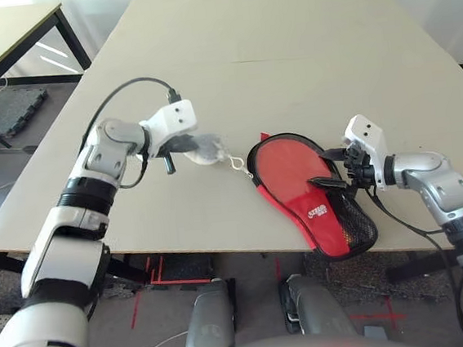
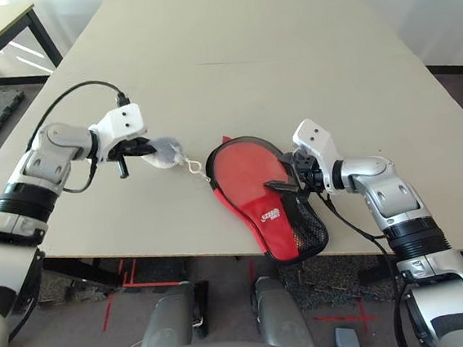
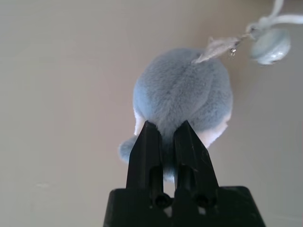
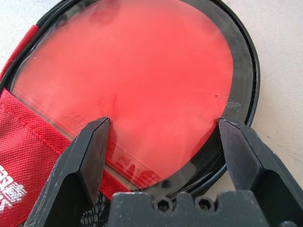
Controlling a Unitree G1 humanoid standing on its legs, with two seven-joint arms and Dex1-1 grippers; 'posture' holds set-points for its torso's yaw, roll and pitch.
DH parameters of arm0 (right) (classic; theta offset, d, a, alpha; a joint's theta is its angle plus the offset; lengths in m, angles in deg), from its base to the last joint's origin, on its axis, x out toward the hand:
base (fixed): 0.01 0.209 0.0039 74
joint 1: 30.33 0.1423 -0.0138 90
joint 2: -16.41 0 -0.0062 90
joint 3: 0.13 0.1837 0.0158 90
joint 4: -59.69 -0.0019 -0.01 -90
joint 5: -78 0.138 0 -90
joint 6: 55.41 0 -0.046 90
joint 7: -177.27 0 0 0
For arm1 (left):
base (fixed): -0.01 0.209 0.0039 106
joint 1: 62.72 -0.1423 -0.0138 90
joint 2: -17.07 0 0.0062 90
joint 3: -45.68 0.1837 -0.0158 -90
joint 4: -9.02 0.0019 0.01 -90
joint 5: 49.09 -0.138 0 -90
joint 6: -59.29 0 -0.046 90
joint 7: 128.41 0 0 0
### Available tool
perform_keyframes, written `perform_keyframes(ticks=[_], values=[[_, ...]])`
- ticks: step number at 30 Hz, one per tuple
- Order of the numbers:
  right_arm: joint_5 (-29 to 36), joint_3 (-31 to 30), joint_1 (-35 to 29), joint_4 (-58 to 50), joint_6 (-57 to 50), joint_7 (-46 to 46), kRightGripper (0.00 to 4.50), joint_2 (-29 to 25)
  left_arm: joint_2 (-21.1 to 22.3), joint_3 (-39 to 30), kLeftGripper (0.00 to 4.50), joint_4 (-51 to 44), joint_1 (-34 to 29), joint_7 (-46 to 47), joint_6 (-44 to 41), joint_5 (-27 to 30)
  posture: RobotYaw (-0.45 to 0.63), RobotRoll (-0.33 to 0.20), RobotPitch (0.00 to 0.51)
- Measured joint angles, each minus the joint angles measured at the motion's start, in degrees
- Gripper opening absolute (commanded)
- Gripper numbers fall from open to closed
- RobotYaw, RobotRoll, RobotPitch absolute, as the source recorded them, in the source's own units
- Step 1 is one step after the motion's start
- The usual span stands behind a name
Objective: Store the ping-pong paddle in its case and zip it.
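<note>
The paddle case (image 1: 293, 176) lies on the table (image 1: 230, 75), long axis diagonal, round end pointing far-left, narrower end near-right. Right gripper (image 4: 164, 120): 2 fingers wide over it. Left gripper (image 3: 163, 124): pinching grey plush (image 3: 182, 90).

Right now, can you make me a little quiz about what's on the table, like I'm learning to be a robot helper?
1. True or false: the left gripper is closed on the fluffy plush.
2. Which is open, the left gripper or the right gripper?
 a) left
 b) right
3. Fill in the gap: the red part of the case has a logo printed in ____.

Key: 1. true; 2. b; 3. white
</note>
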Motion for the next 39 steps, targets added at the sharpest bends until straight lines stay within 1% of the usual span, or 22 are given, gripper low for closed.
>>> perform_keyframes(ticks=[5,10,13,15,24,27,29,31,34,36,37,39], values=[[-0.1,0.1,-0.5,-0.7,-0.3,0.0,4.50,-0.1,-5.2,0.1,0.00,11.0,5.1,6.7,5.1,-3.2,0.14,0.000,0.116],[-0.1,0.2,-1.2,-1.6,-0.6,0.0,4.50,0.0,-10.9,-0.2,0.00,18.6,9.5,17.0,9.1,-5.2,0.13,0.000,0.119],[0.0,0.2,-1.7,-2.6,-1.1,0.0,4.50,0.0,-14.9,-0.8,0.00,22.7,11.7,25.4,11.3,-6.2,0.11,0.000,0.123],[0.1,0.3,-1.8,-3.1,-1.5,-0.1,4.50,0.0,-17.7,-1.3,0.00,24.3,12.9,30.4,12.6,-6.7,0.11,0.000,0.125],[1.2,1.4,-3.8,-6.1,-2.7,-0.6,4.50,-0.1,-25.6,-2.2,0.00,27.3,16.3,43.8,19.3,-9.0,0.06,0.000,0.147],[1.4,2.2,-4.5,-7.5,-3.3,-0.8,4.50,-0.2,-27.6,-2.3,0.00,27.6,17.6,46.4,20.3,-9.6,0.05,0.000,0.149],[1.6,2.4,-4.9,-8.1,-3.6,-1.0,4.50,-0.1,-28.9,-2.3,0.00,27.9,17.6,46.4,20.5,-9.9,0.04,0.000,0.152],[1.7,2.4,-5.6,-8.7,-4.0,-1.6,4.50,-0.1,-30.7,-2.2,0.00,28.7,17.6,45.0,20.5,-10.3,0.03,0.000,0.152],[1.7,2.4,-6.0,-9.8,-4.4,-1.9,4.50,-0.1,-31.9,-1.9,0.00,28.8,17.1,42.0,21.2,-10.6,0.03,0.000,0.152],[1.8,2.4,-6.2,-10.1,-4.5,-2.1,4.50,-0.1,-32.6,-2.1,0.74,28.8,16.4,39.6,21.7,-10.5,0.04,0.000,0.151],[1.8,2.4,-6.2,-10.1,-4.5,-2.1,4.50,-0.1,-32.8,-2.3,1.02,28.8,16.0,38.9,21.9,-10.5,0.04,0.000,0.151],[1.8,2.4,-6.2,-10.1,-4.5,-2.2,4.50,-0.1,-32.9,-2.9,1.81,28.8,15.3,37.7,22.2,-10.3,0.04,0.000,0.150]])
